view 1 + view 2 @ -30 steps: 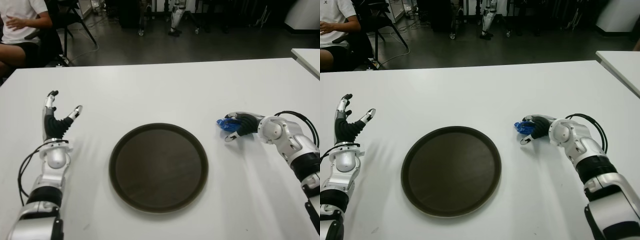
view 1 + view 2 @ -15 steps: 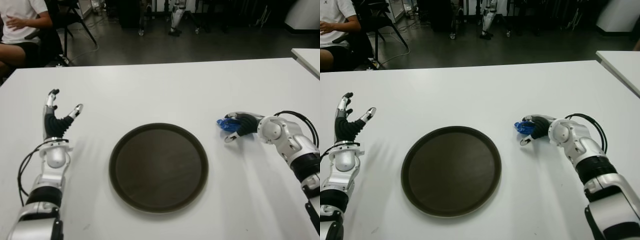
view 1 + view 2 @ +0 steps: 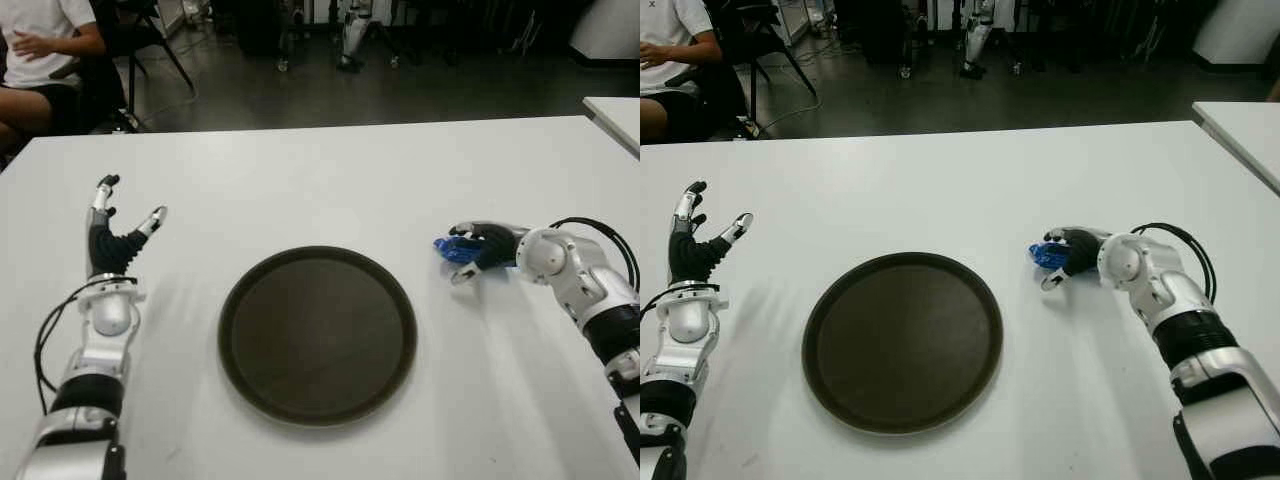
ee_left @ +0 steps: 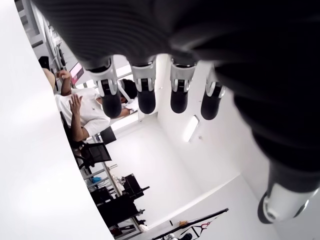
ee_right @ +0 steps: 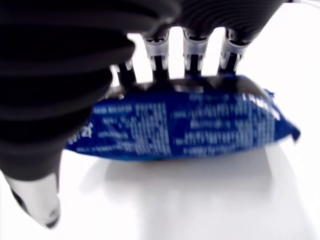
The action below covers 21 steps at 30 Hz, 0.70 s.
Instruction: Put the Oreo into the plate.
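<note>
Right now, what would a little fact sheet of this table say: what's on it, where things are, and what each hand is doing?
Surface: white table
Plate: round dark brown plate, centre, nothing on it
Snack: blue Oreo packet, on the table right of the plate
Right hand: fingers curled over the packet, packet not lifted
Left hand: left of the plate, fingers spread, holding nothing
Background: seated person, far left

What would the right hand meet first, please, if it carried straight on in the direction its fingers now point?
Probably the plate. The right hand, curled over the blue Oreo pack, points toward the robot's left across bare table; its line may skim the plate's far rim, but depth is unclear.
</note>
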Available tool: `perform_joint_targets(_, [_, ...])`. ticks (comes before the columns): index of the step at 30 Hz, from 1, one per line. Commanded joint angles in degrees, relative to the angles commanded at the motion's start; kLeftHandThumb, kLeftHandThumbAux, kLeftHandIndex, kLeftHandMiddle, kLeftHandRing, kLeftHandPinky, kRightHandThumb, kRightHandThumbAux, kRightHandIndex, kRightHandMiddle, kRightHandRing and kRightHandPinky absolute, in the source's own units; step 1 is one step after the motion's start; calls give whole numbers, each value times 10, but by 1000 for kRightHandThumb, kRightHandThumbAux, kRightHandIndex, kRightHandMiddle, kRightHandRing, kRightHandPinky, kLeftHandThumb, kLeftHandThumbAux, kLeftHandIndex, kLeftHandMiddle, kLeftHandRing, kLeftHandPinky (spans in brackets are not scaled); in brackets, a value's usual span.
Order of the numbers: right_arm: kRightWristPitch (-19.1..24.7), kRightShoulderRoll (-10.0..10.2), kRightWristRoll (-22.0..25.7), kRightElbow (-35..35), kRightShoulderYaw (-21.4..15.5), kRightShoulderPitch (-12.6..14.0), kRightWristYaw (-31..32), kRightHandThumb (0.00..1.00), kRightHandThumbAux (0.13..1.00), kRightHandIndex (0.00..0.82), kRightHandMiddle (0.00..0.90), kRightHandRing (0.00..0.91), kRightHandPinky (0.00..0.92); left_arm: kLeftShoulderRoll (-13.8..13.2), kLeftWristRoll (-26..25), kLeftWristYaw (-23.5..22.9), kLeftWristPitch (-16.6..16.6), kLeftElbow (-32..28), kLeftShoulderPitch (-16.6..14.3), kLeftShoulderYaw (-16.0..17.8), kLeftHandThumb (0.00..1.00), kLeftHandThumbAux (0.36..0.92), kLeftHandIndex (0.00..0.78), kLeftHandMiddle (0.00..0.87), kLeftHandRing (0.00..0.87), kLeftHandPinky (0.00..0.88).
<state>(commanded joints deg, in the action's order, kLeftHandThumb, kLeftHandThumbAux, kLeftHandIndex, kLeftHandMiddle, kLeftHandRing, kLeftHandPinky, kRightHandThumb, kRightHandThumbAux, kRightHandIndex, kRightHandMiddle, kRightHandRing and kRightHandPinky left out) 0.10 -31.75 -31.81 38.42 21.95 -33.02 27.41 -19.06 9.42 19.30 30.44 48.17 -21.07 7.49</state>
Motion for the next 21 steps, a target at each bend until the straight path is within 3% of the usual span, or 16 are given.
perform_joint_targets(4, [16,4,4,-6,-8,3,-15,12,622,263,279,297,176,3,-14,-15,-6,-8,1,4,0,609,44,31,15,0])
perform_joint_targets(15, [40,7,17,-37,-24,18,-41,81,659,378,336,390,182,2,-22,-35,-17,-26,8,5,0,603,45,34,22,0])
perform_joint_targets(18, [45,10,27,-53,-36,27,-43,118,682,422,386,444,185,3,-20,-29,-19,-27,8,7,0,612,45,39,29,0])
perform_joint_targets(21, [53,11,37,-74,-46,36,-42,141,703,455,514,554,225,1,-9,-17,-26,-25,7,4,0,580,45,41,32,0])
